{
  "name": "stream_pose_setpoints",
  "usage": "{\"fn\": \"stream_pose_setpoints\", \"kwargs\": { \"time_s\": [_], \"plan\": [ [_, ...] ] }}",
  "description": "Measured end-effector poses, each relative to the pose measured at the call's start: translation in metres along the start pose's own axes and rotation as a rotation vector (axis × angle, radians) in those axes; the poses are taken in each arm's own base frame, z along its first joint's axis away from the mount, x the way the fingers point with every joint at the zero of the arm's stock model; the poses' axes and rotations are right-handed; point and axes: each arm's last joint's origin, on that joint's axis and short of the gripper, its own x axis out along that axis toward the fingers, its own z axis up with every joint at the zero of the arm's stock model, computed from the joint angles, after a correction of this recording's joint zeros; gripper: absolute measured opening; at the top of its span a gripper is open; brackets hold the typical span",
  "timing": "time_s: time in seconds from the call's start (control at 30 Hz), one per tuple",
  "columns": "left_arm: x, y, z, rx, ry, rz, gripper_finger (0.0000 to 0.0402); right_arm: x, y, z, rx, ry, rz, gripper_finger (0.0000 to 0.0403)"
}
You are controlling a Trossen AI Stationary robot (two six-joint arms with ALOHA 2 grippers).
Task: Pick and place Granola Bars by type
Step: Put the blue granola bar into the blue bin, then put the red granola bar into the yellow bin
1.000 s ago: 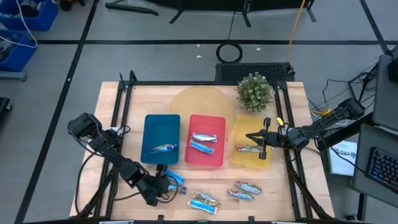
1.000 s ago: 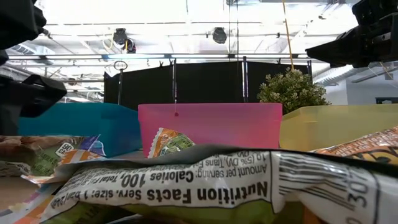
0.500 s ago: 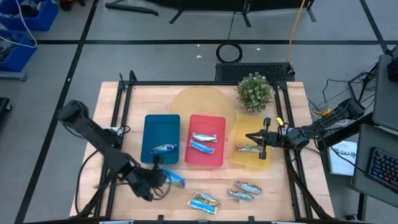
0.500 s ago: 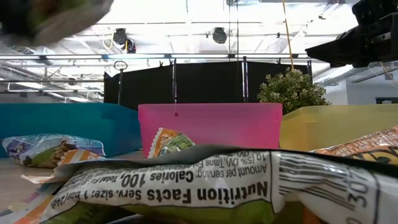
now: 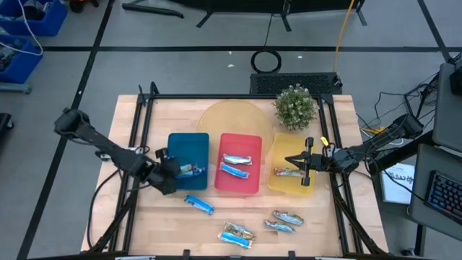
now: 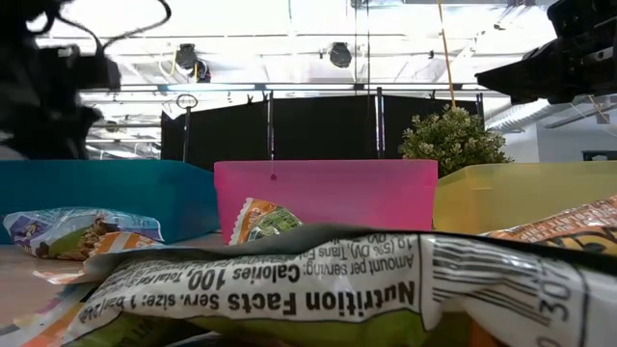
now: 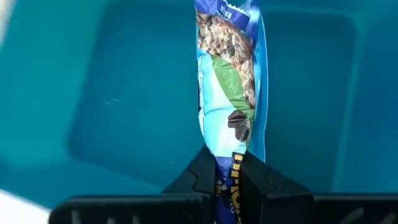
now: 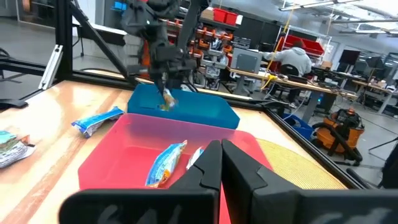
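Observation:
My left gripper (image 5: pixel 172 170) is over the blue tray (image 5: pixel 186 148), shut on a blue granola bar (image 7: pixel 229 87) that also shows in the right wrist view (image 8: pixel 166 99). In the high view a bar (image 5: pixel 192 170) shows beside its fingers; I cannot tell whether it is the held one or one lying flat in the tray. My right gripper (image 5: pixel 304 170) waits shut above the yellow tray (image 5: pixel 292 144). Two bars (image 5: pixel 237 165) lie in the red tray, one (image 5: pixel 286 172) in the yellow tray. Another blue bar (image 5: pixel 198 204) lies flat on the table. My left gripper pinches the blue bar by one end (image 7: pixel 227 177) between its two fingers (image 7: pixel 202 174). The fingers come from above, slanting down, and lie along the bar. The bar reaches out past the fingertips toward the blue tray's floor; whether its free end touches the floor I cannot tell.
Four more bars (image 5: pixel 237 233) (image 5: pixel 287 217) (image 5: pixel 277 226) lie near the table's near edge; one fills the front of the low view (image 6: pixel 318 289). A potted plant (image 5: pixel 295 106) and a round yellow mat (image 5: pixel 224 119) sit at the far side. Black frame rails run along both sides.
My left gripper rose from the table near its near edge with a blue bar and swung toward the far edge, over the blue tray. The bar is lifted clear of the table. A second blue bar stayed on the table where the gripper had been.

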Motion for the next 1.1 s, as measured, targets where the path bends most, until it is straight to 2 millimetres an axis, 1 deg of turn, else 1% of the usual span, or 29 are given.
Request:
{"fn": "stream_pose_setpoints", "kwargs": {
  "time_s": [0.07, 0.13, 0.23, 0.33, 0.43, 0.53, 0.6, 0.67, 0.73, 0.8, 0.83, 0.9, 0.93, 1.0, 1.03, 1.1],
  "plan": [
    [0.008, 0.001, -0.002, -0.016, 0.002, -0.039, 0.0035, 0.0, 0.0, 0.0, 0.0, -0.001, -0.001, 0.0],
    [0.013, 0.0, 0.001, -0.026, -0.014, -0.095, 0.0045, 0.0, 0.0, 0.0, -0.001, 0.0, 0.0, 0.0],
    [0.013, 0.002, 0.004, -0.039, -0.003, -0.107, 0.0069, 0.0, 0.0, 0.0, 0.004, -0.001, -0.001, 0.0],
    [0.01, 0.002, 0.011, -0.033, -0.005, -0.13, 0.0104, 0.0, 0.0, 0.001, 0.018, -0.007, -0.002, 0.0],
    [0.0, 0.001, 0.021, -0.011, -0.039, -0.14, 0.0143, 0.0, 0.0, 0.001, 0.035, -0.012, -0.003, 0.0],
    [-0.014, 0.001, 0.034, 0.016, -0.1, -0.092, 0.0179, 0.0, 0.0, 0.001, 0.038, -0.012, -0.003, 0.0],
    [-0.027, 0.0, 0.045, 0.018, -0.19, -0.054, 0.0196, 0.0, 0.0, 0.001, 0.039, -0.013, -0.003, 0.0],
    [-0.04, -0.004, 0.055, 0.031, -0.311, -0.067, 0.0203, 0.0, 0.0, 0.002, 0.041, -0.015, -0.003, 0.0],
    [-0.049, -0.016, 0.065, 0.047, -0.468, -0.15, 0.0197, 0.0, 0.0, 0.002, 0.048, -0.021, -0.004, 0.0],
    [-0.049, -0.029, 0.066, 0.11, -0.613, -0.21, 0.0172, 0.0, -0.001, 0.003, 0.075, -0.031, -0.002, 0.0],
    [-0.046, -0.036, 0.063, 0.165, -0.661, -0.23, 0.0154, 0.0, -0.001, 0.005, 0.088, -0.049, 0.006, 0.0],
    [-0.035, -0.046, 0.053, 0.286, -0.763, -0.255, 0.0105, 0.0, 0.0, 0.008, 0.091, -0.068, 0.045, 0.0],
    [-0.031, -0.048, 0.046, 0.326, -0.815, -0.257, 0.0077, 0.001, 0.002, 0.005, 0.067, -0.04, 0.061, 0.0],
    [-0.026, -0.046, 0.036, 0.328, -0.937, -0.27, 0.0025, 0.006, 0.005, 0.022, 0.025, 0.011, 0.087, 0.0],
    [-0.022, -0.043, 0.031, 0.308, -0.98, -0.275, 0.0014, 0.008, 0.006, 0.032, 0.012, 0.046, 0.092, 0.0],
    [-0.011, -0.034, 0.018, 0.274, -1.017, -0.272, 0.0014, 0.015, 0.012, 0.052, 0.0, 0.139, 0.101, 0.0]
  ]
}}
